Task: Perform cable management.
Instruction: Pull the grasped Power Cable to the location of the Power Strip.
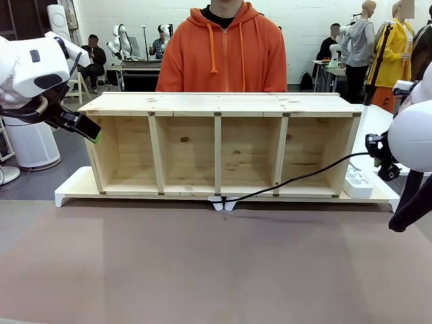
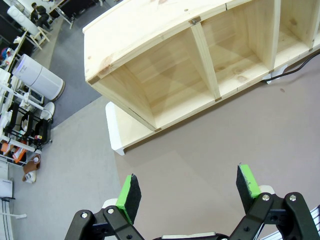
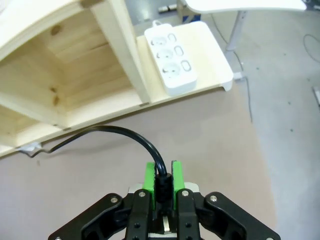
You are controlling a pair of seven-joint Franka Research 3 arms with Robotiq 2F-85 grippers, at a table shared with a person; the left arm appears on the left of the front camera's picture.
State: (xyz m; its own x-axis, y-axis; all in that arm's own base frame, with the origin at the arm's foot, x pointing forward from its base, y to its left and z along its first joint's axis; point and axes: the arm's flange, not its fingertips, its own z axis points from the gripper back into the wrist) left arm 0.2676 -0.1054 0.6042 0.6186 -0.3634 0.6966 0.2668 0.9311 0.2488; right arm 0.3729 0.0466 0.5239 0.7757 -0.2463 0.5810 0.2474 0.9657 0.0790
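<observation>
The cable (image 1: 304, 177) rises from the front edge of the white board (image 1: 74, 189) under the wooden shelf (image 1: 219, 102), near its middle, and arcs above the bench (image 1: 202, 270) to the right hand (image 3: 162, 169), whose green pads are clamped on its thick end. The white power strip (image 3: 172, 62) lies on the board beside the shelf's right end. The left hand (image 2: 190, 192) hangs near the shelf's left end, fingers spread wide.

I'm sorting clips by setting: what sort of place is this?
Probably a robotics lab or workshop: the right gripper clamps the cable near a bare wooden shelf on a work table, with people at desks farther back.
</observation>
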